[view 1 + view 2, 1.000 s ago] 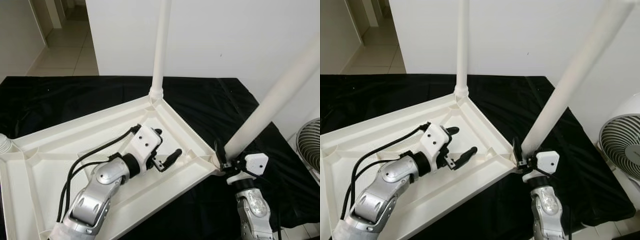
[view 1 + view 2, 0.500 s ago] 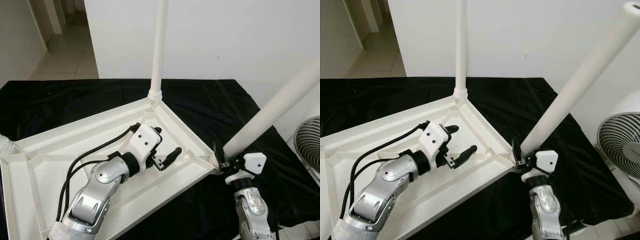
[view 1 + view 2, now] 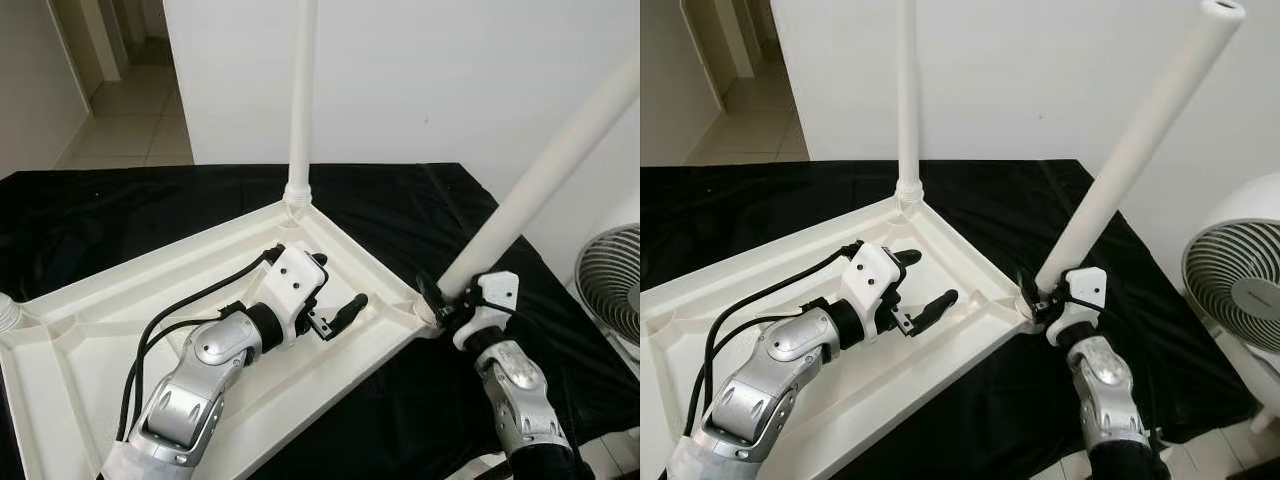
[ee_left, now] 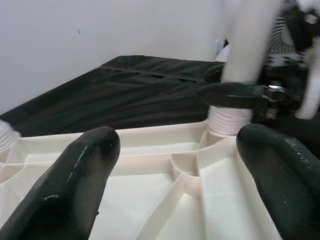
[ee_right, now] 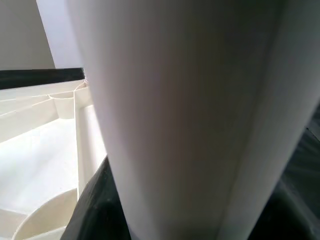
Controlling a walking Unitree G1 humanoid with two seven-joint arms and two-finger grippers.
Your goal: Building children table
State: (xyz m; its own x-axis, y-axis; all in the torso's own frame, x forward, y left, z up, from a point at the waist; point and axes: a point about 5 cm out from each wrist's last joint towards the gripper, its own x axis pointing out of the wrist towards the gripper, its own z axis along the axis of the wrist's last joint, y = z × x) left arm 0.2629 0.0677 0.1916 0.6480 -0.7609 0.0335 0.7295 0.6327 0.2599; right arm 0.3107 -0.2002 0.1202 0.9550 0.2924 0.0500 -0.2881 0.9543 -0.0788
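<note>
Left eye view shows the white plastic children's table top lying upside down on a black cloth, ribs upward so the corner sockets face up to take legs. Two white tubular legs can be counted whole: an upright leg seated at the far corner, and a leaning leg at the right corner. The right gripper is clamped around that leaning leg's base, probably steadying or twisting it into its socket. The left gripper hovers above the tray with fingers spread, holding nothing. One white fan stands nearby
</note>
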